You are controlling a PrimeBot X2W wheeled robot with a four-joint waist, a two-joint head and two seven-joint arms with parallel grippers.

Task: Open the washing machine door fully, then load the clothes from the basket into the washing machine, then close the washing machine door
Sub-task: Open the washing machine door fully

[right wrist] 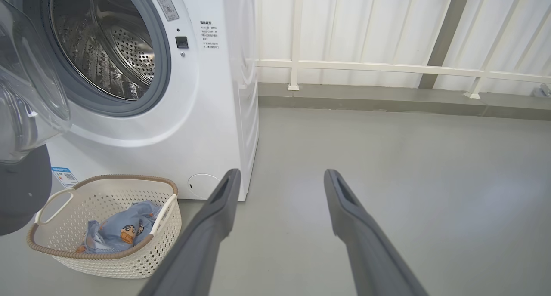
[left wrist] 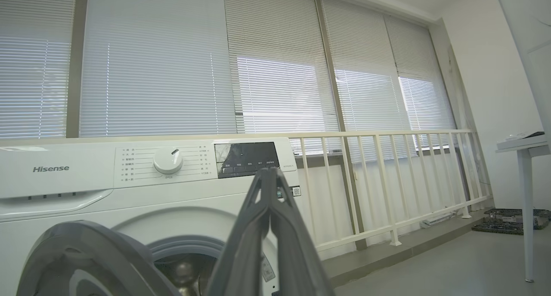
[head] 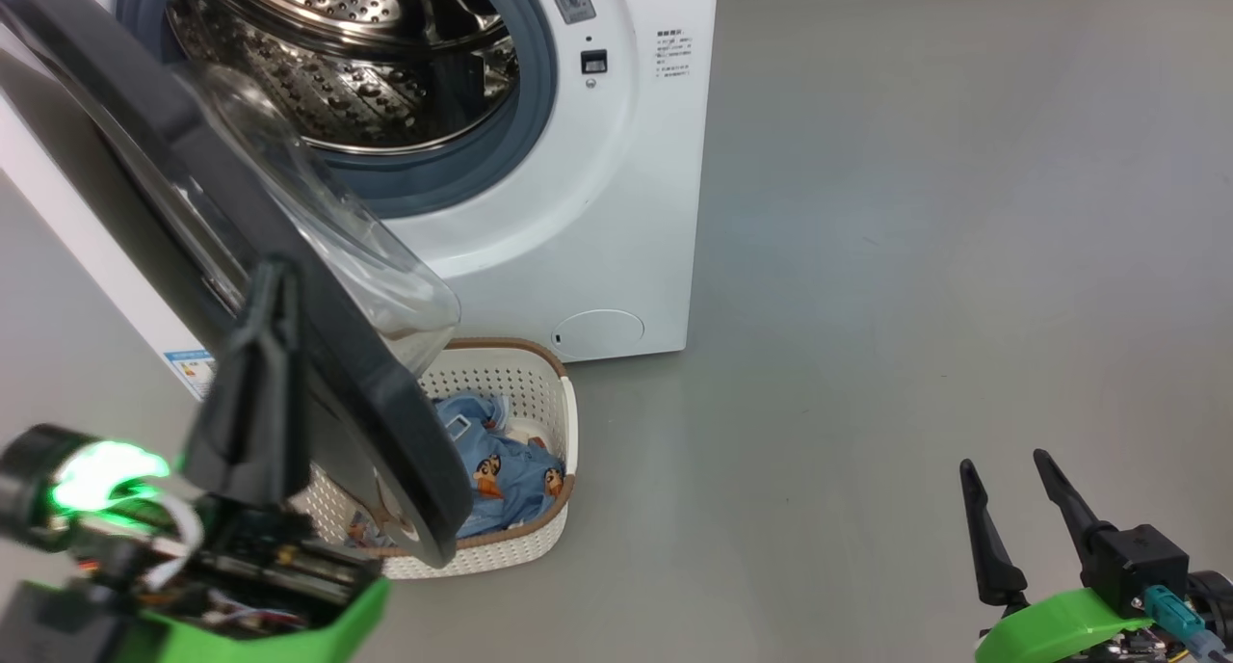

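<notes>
One of three steps looks partly done: the door [head: 144, 104] stands swung out from the washer [head: 616, 210], its rim overhanging the basket [head: 570, 422], which sits on the floor at six o'clock below the drum mouth. All the clothes [head: 501, 470] lie in the basket, and the drum shows bare steel. At eight o'clock in the head view, the left fingers [head: 275, 278] are pressed together on nothing, touching or just before the door's rim; I cannot tell which. At four o'clock, the right fingers [head: 973, 494] are spread, empty. Loading and closing remain.
</notes>
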